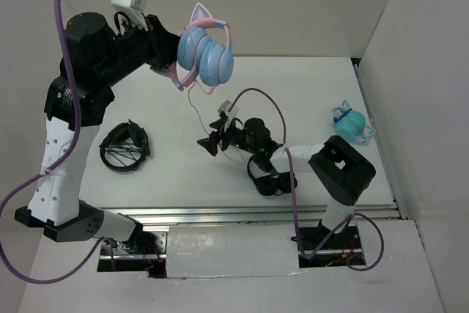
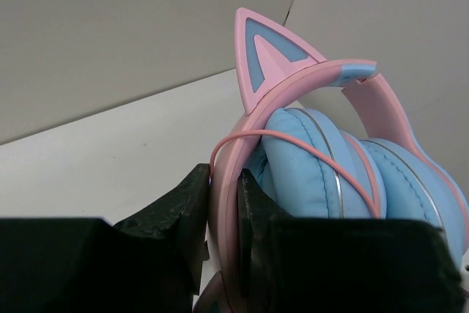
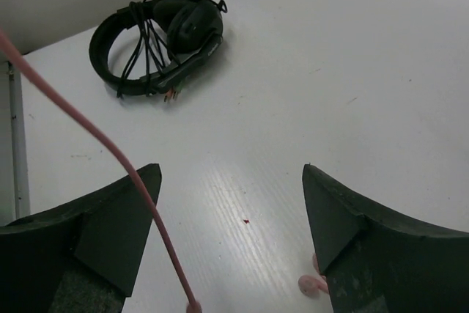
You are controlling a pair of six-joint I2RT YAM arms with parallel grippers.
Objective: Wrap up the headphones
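The light blue headphones [image 1: 207, 54] with pink headband and cat ears hang in the air at the back of the table, held by my left gripper [image 1: 167, 64]. In the left wrist view the two fingers pinch the pink headband [image 2: 224, 218], and the blue ear cups [image 2: 322, 174] sit to the right. The thin pink cable [image 1: 196, 111] hangs down toward my right gripper [image 1: 207, 141]. In the right wrist view that gripper [image 3: 231, 174] is open above the table, and the cable [image 3: 110, 152] runs past its left finger, between the fingers, ungripped.
Plain black headphones [image 1: 125, 146] with wrapped cable lie at the left, also in the right wrist view [image 3: 157, 38]. A teal-green pair [image 1: 352, 124] lies at the right by the side wall. White walls close in the back and right.
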